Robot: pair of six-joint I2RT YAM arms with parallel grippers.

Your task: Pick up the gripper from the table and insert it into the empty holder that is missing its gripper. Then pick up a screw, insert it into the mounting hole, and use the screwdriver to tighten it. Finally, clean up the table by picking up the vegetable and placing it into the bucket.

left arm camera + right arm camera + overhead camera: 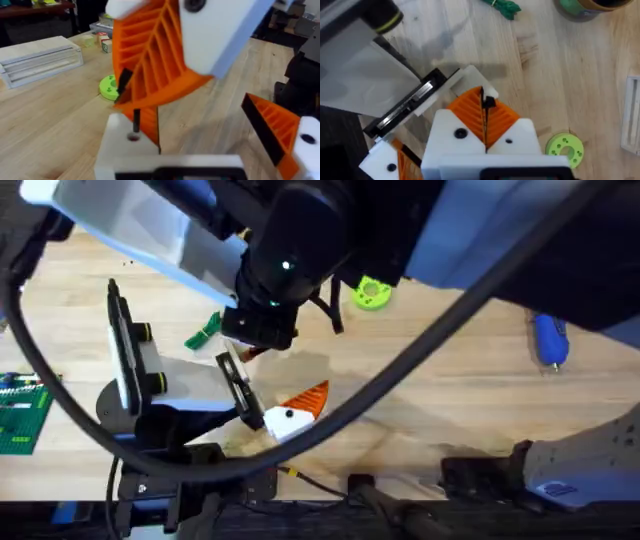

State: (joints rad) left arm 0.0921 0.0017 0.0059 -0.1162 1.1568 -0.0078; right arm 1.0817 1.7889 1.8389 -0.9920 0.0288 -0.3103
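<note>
In the left wrist view the white holder (125, 147) is the near finger base of my left gripper (200, 125). The orange ribbed gripper (149, 122) stands against it. My left gripper (300, 405) is open, its other orange finger (277, 127) well apart. My right gripper (484, 107) hangs just above the holder, shut on a black screw (488, 102) whose thin shaft (136, 119) points down at the mounting hole (134, 136). The blue screwdriver (548, 340) lies at the far right. The green vegetable (204, 330) lies left of the right gripper (262, 330). Part of the bucket (585, 6) shows beyond it.
A flat green ring disc (372, 293) lies behind the grippers. The black body of my left arm with knobs (125, 350) and a green board (20, 410) occupy the left side. A pale box (40, 57) sits at the back. A thick black cable (420, 350) arcs across the overhead view.
</note>
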